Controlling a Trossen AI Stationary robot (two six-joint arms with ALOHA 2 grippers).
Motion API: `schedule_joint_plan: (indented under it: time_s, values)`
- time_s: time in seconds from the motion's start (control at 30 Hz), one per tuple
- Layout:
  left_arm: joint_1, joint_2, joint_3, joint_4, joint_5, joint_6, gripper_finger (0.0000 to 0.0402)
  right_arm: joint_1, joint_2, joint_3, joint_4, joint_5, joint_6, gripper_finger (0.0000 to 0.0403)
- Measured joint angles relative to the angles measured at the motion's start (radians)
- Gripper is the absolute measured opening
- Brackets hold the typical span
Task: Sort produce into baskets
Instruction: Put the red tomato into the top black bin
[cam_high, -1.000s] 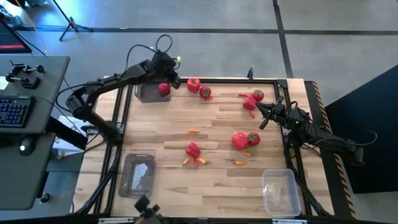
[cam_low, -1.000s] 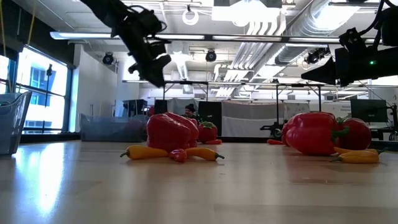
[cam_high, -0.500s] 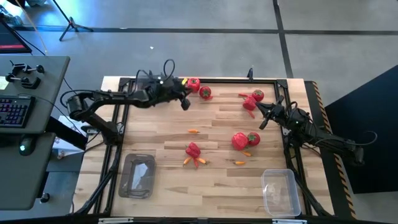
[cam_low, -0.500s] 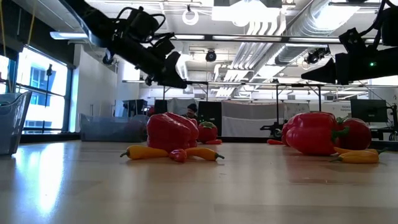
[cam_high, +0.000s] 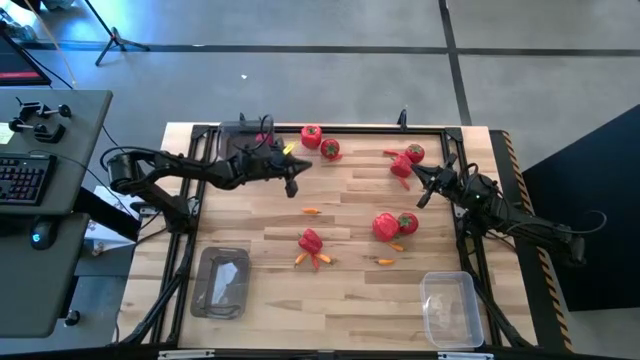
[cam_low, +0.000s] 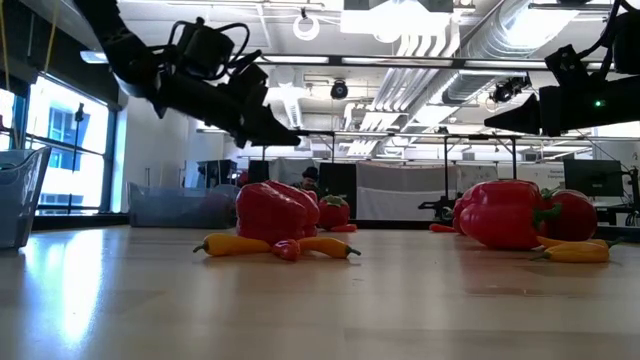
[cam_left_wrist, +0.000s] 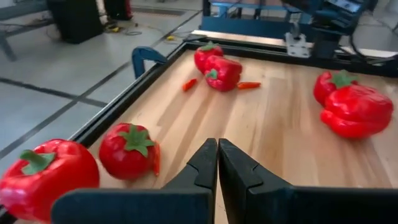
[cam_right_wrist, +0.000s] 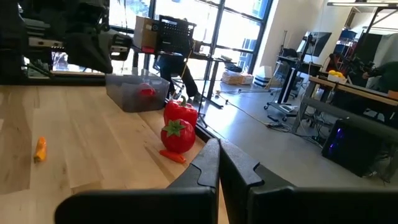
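the left gripper (cam_high: 291, 185) hangs above the table's (cam_high: 350, 300) far left part with its fingers pressed together and nothing between them, just this side of a red bell pepper (cam_high: 311, 135) and a small round red fruit (cam_high: 330, 149) at the far edge. behind it, in the far left corner, a clear basket (cam_high: 238, 135) holds one red piece. the right gripper (cam_high: 418, 185), fingers also closed on nothing, waits near the right edge beside another pepper (cam_high: 401, 167). two more baskets (cam_high: 222, 282) (cam_high: 450, 308) sit at the near corners.
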Motion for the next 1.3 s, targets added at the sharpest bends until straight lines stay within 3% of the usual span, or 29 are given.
schedule_joint_plan:
  time_s: [0.37,0.57,0.77,0.97,1.3]
  values:
    - [0.001,0.000,-0.062,0.100,0.005,-0.016,0.0000,0.000,0.000,0.012,0.154,0.033,-0.099,0.0000]
    - [0.001,0.000,-0.062,0.113,0.004,-0.004,0.0000,-0.005,0.000,0.021,0.192,0.066,-0.001,0.0000]
    - [0.001,0.000,-0.062,0.125,0.004,0.006,0.0000,-0.020,0.018,0.022,0.098,0.065,0.144,0.0010]
    - [0.003,0.000,-0.062,0.118,0.000,0.031,0.0000,-0.020,0.109,0.022,0.042,0.126,0.273,0.0075]
    - [0.003,0.000,-0.062,0.120,-0.002,0.062,0.0000,-0.020,0.352,0.023,0.043,0.355,0.591,0.0247]
